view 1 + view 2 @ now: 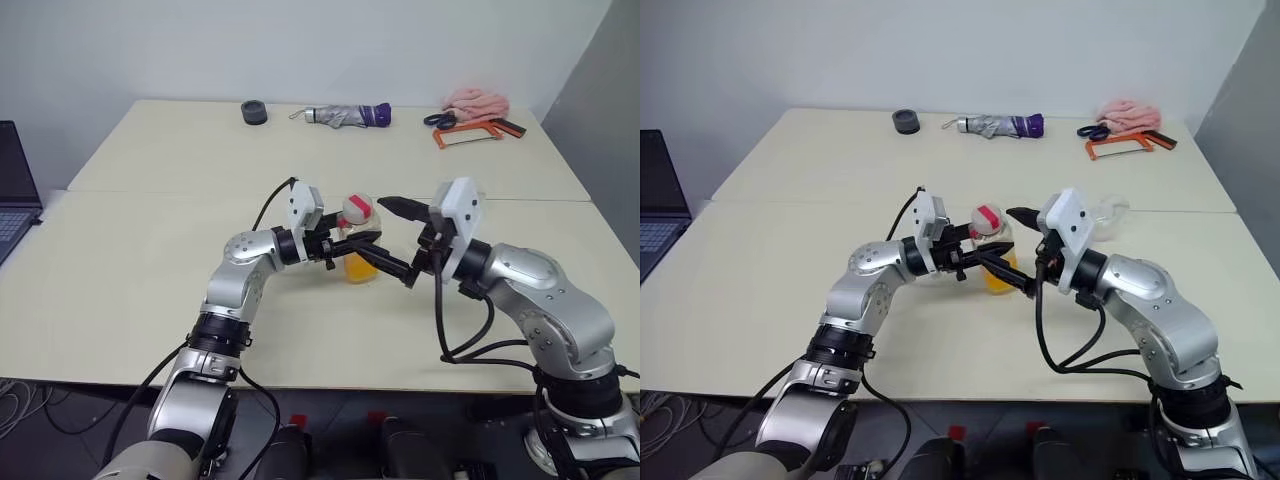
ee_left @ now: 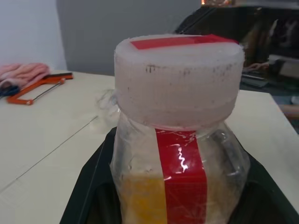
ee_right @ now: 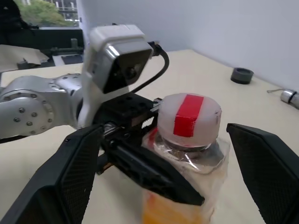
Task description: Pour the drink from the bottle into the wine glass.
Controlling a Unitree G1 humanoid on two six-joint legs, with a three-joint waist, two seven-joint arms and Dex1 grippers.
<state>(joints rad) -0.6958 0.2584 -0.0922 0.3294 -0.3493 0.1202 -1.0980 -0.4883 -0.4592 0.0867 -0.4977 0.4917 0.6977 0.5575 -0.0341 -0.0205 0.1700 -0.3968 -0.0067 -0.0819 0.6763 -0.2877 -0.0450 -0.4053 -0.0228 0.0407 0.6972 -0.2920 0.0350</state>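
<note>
Bottle [image 1: 358, 240] sits mid-bench, clamped around its body by the left hand [image 1: 352, 247], whose black fingers [image 3: 154, 175] press in narrow on either side of the clear plastic. Its white cap [image 3: 188, 120], crossed by a red strip, is on, and the red label strip [image 2: 181, 179] runs down the body below it. The drink [image 1: 360, 269], an orange-yellow liquid, fills only the lower part of the bottle. The bottle looks upright, its base at or just above the cream bench [image 1: 140, 290]; whether it touches the surface cannot be told. The right hand [image 1: 397, 240] faces the bottle from the other side with its two fingers [image 3: 266, 163] spread wide, one on each side of the cap and apart from it, gripping nothing. The wine glass [image 1: 1108, 212] stands behind the right hand, just beside its white wrist housing, clear and hard to make out. Along the far edge of the bench lie a dark round roll [image 1: 255, 113], a folded grey and purple umbrella [image 1: 348, 116], an orange-framed hacksaw [image 1: 470, 135], scissors [image 1: 437, 120] and a pink cloth [image 1: 478, 100]. A laptop [image 1: 15, 190] rests at the left edge.
</note>
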